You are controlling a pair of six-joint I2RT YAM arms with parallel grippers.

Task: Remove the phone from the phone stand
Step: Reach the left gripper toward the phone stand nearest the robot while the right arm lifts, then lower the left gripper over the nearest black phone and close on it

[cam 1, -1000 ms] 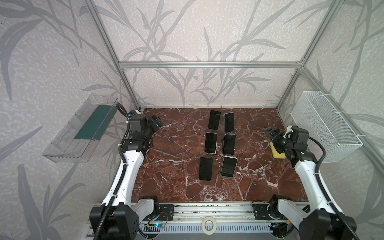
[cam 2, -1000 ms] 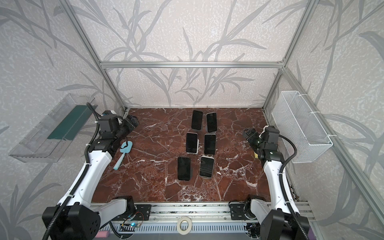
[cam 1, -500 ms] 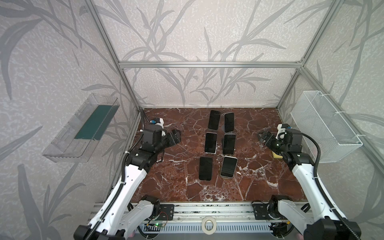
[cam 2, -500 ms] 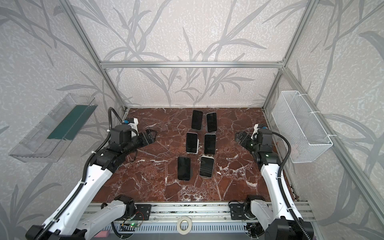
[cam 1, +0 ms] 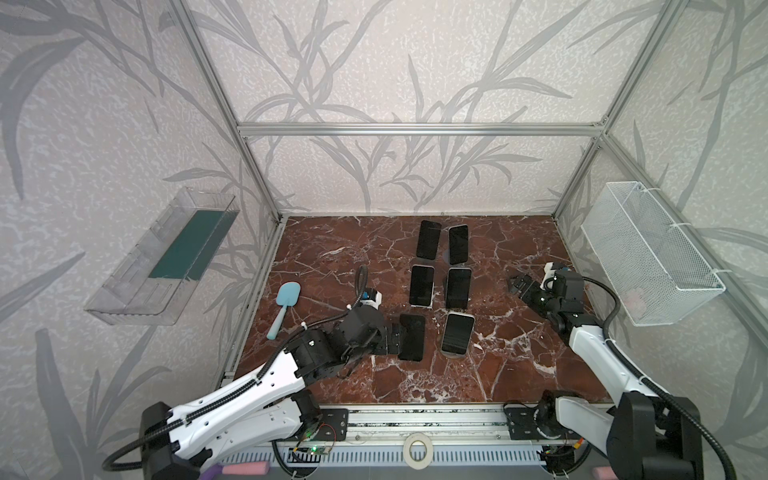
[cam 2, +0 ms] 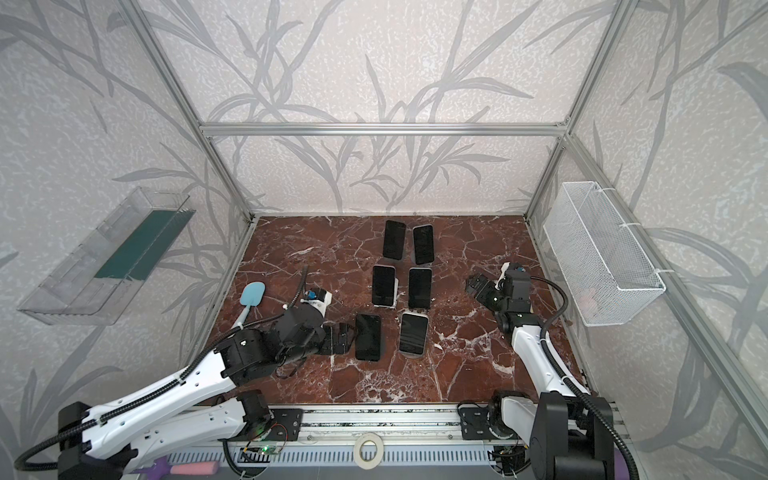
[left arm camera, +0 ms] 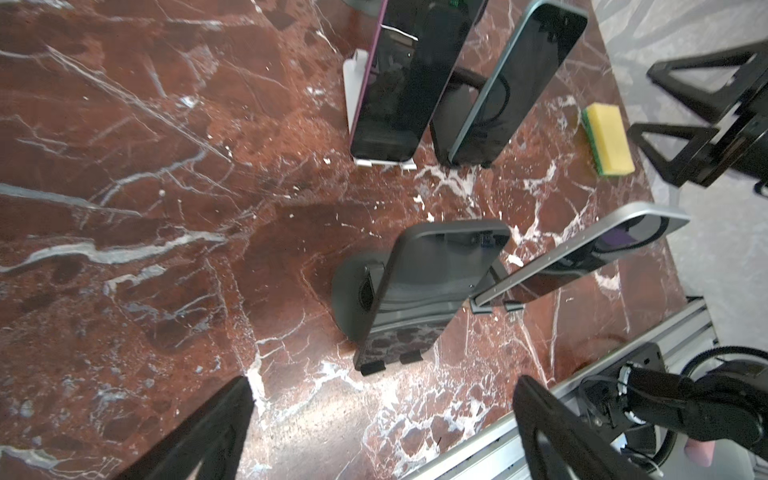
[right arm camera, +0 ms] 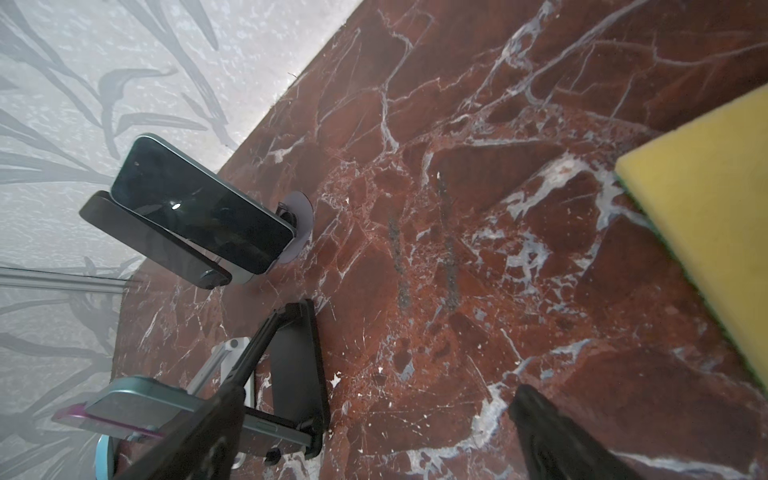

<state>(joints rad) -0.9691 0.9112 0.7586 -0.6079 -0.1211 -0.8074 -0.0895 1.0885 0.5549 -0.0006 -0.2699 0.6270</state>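
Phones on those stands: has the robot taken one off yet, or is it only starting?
Nothing is done yet: all six phones sit propped up. In hand: the left gripper, open and empty, is beside the near-left phone on its stand. The right gripper hangs open, apart from them. Left: grip that phone and lift it clear.

In both top views the whole scene is seen from high above the front rail, looking down toward the back wall. From each wrist the marble tabletop is viewed closely and obliquely. The phones are shared by all four views, the yellow sponge by both wrist views.
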